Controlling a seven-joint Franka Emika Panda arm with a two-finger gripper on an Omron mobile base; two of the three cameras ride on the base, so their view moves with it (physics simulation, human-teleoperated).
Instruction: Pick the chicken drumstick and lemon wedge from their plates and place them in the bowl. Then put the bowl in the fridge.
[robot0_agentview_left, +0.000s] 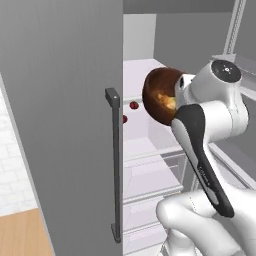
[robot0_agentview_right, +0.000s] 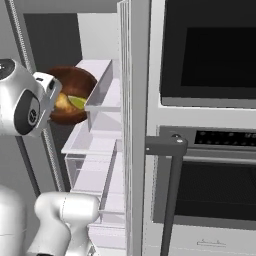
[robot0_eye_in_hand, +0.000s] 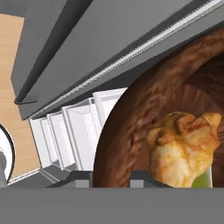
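The bowl (robot0_agentview_left: 159, 95) hangs tipped at the open fridge (robot0_agentview_left: 60, 100), chicken drumstick (robot0_eye_in_hand: 183, 146) and lemon wedge (robot0_agentview_right: 77, 102) inside. The tool is hidden behind the wrist — whether it clamps the rim I cannot tell. Best to level the bowl, clear the door bins, then lower it onto a shelf (robot0_agentview_left: 145, 147) — slowly.

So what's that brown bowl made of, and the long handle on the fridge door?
The bowl looks like dark wood, fairly smooth: brown grain streaks ring its inside wall around the chicken drumstick. The handle on the fridge door looks like dark matte metal or plastic; the render leaves that open.
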